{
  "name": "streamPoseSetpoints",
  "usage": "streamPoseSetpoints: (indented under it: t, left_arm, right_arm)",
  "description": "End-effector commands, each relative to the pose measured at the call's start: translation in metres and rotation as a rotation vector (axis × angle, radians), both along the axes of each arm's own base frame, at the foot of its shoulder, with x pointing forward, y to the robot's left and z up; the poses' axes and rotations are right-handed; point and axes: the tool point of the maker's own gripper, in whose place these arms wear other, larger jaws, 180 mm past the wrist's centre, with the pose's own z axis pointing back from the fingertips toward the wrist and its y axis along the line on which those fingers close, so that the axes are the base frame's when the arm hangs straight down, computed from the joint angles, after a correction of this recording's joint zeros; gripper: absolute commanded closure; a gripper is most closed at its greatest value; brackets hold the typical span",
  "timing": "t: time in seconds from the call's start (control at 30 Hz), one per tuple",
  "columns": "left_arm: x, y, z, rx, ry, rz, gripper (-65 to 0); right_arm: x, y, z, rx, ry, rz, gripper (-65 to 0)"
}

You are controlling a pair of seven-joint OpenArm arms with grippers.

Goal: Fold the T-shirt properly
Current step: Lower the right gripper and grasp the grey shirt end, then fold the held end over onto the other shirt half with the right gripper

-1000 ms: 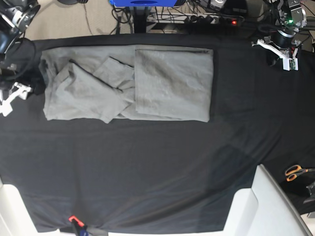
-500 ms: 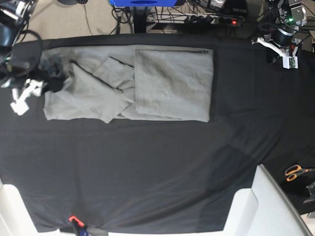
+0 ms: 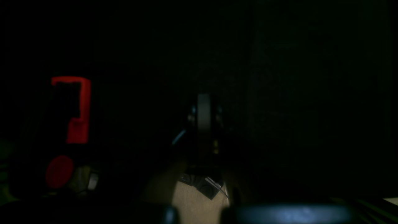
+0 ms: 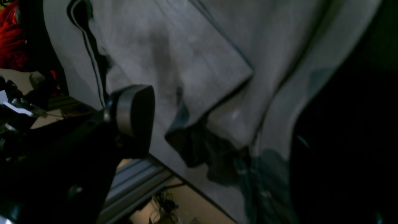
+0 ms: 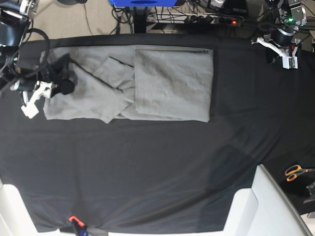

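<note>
The right claw (image 5: 53, 83) hung with its jaws spread wide and empty over the left edge of the T-shirt (image 5: 147, 86), one dark pad (image 4: 133, 112) just above the grey cloth. The shirt lay partly folded on the black-draped surface (image 5: 157, 167), sleeves tucked inward, toward the far side. The left claw (image 5: 281, 51) was pressed closed, holding nothing, well apart at the far right corner. Orange-handled scissors (image 5: 295, 172) lay beyond the near right edge.

One T-shirt (image 5: 147, 83), one black table cloth (image 5: 147, 172), two pincers, one pair of scissors (image 5: 297, 172).
</note>
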Motion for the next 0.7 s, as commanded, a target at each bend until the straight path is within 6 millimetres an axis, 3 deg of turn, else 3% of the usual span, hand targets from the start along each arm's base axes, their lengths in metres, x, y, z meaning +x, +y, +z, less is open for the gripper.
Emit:
streamPoseSetpoints:
  t: [0.0, 0.27, 0.33, 0.57, 0.67]
  left_arm:
    - [0.004, 0.007, 0.008, 0.017, -0.026, -0.001, 0.0]
    - [0.004, 0.006, 0.008, 0.017, -0.027, -0.003, 0.0]
    - [0.003, 0.006, 0.008, 0.017, -0.024, -0.002, 0.0]
    - [0.003, 0.006, 0.007, 0.016, -0.023, -0.002, 0.0]
    - [0.003, 0.006, 0.007, 0.016, -0.023, -0.002, 0.0]
  right_arm:
    - [0.001, -0.005, 0.000, -0.025, 0.006, 0.013, -44.6]
    - [0.003, 0.015, -0.003, -0.015, -0.009, 0.057, -43.4]
    - [0.005, 0.017, -0.004, -0.016, -0.021, 0.052, -37.4]
    - [0.011, 0.010, -0.001, -0.030, -0.053, 0.029, 0.0]
    - [0.017, -0.002, 0.002, -0.054, -0.077, 0.011, -1.2]
